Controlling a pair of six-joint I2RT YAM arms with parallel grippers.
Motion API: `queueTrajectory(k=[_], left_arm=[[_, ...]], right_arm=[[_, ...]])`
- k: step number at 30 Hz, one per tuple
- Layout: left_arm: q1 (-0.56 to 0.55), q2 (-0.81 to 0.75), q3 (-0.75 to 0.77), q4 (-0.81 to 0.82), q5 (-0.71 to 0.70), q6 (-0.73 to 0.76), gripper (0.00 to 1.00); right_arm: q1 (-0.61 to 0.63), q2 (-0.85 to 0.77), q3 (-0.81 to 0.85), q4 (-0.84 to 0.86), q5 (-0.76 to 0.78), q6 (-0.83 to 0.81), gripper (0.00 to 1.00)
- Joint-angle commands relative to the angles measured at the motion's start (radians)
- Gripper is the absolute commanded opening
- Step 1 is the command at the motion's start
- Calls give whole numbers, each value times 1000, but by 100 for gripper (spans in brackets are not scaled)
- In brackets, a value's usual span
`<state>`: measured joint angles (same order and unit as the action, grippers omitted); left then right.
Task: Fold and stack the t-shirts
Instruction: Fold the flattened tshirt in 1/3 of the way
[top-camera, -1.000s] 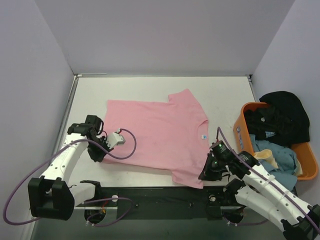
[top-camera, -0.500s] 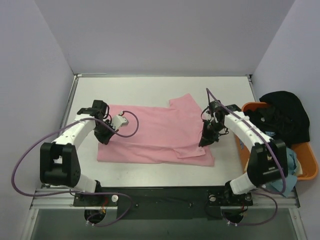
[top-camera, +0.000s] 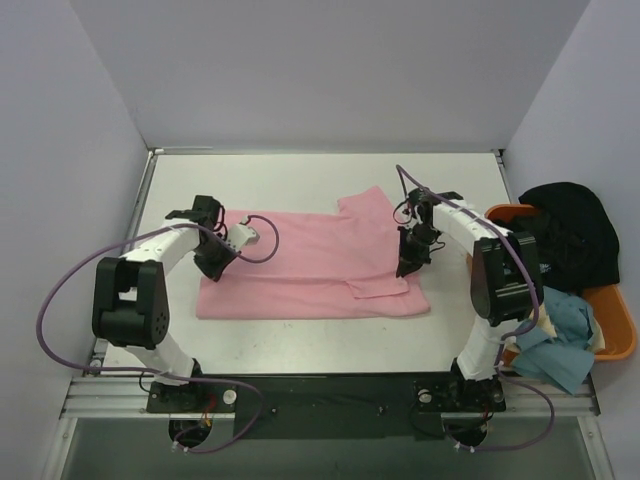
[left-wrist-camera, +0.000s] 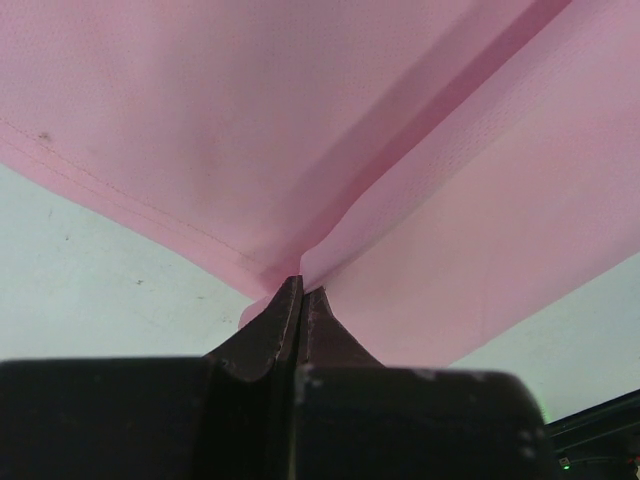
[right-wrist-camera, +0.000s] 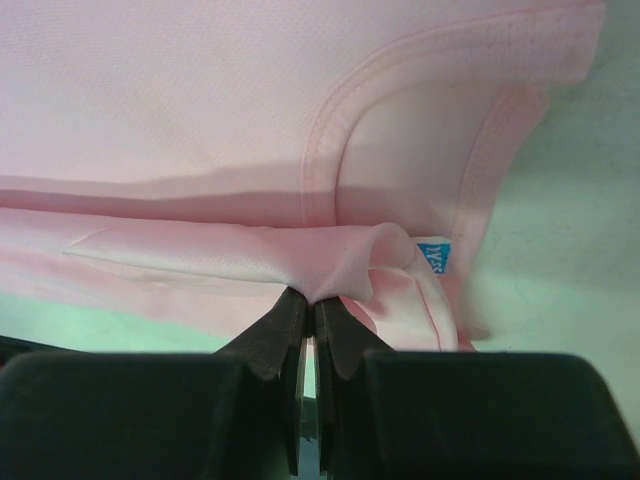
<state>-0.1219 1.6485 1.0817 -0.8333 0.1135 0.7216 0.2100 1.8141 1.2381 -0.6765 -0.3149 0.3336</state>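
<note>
Spanning mid-table (top-camera: 300, 180), the pink t-shirt (top-camera: 310, 265) lies doubled over on itself. Orange tub (top-camera: 615, 330) at right edge holds black t-shirt (top-camera: 565, 225) and light blue t-shirt (top-camera: 555, 335). Left gripper (top-camera: 213, 268) clamped tight on the pink shirt's left edge. Right gripper (top-camera: 405, 265) pinched closed on fabric beside the collar.

Left arm (top-camera: 150, 255): I stand it up from its base at the near edge of the table, elbow bent, forearm running inward and away toward the shirt's left edge, wrist turned inward and down. Left gripper (top-camera: 213, 268): tips pointing down, jaws pressed flat together, pinching a fold of the pink t-shirt (top-camera: 310, 265).

Right arm (top-camera: 490, 245): same arched pose along the right side, wrist angled inward. Right gripper (top-camera: 407, 263): tips down, jaws closed on bunched cloth beside the collar.
</note>
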Motion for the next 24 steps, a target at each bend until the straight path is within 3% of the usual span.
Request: queueTrajectory(k=[1, 3, 4, 5, 6, 7, 8, 10, 14, 16, 17, 21, 24], left_arm=[[8, 13, 17, 48, -3, -14, 0], [8, 13, 12, 53, -11, -22, 5], [8, 8, 12, 54, -21, -28, 24], [11, 2, 14, 66, -32, -46, 34], [13, 0, 17, 75, -72, -60, 49], [18, -10, 21, 104, -95, -88, 54], [21, -18, 24, 131, -151, -105, 61], [28, -50, 52, 131, -179, -128, 65], [38, -145, 113, 19, -114, -105, 66], [31, -202, 94, -22, -42, -87, 62], [25, -228, 58, -35, -28, -76, 55], [4, -227, -90, -27, 14, -80, 36], [2, -205, -202, 74, -43, -77, 36]], right_arm=[[-6, 10, 24, -21, 60, -21, 0], [-6, 11, 14, -17, 79, -21, 0], [-8, 11, 11, -17, 89, -16, 0], [-4, 5, 11, -14, 118, -15, 15], [-4, -2, 17, -15, 146, -10, 23], [0, -13, 20, -17, 166, -5, 35], [5, -42, 29, -18, 204, -1, 39], [29, -94, 29, -40, 302, 10, 42], [81, -230, -76, -103, 428, 76, 43], [86, -298, -167, -81, 413, 117, 40], [81, -317, -192, -71, 399, 136, 38], [62, -308, -307, 21, 333, 156, 17], [51, -259, -362, 48, 324, 163, 8]])
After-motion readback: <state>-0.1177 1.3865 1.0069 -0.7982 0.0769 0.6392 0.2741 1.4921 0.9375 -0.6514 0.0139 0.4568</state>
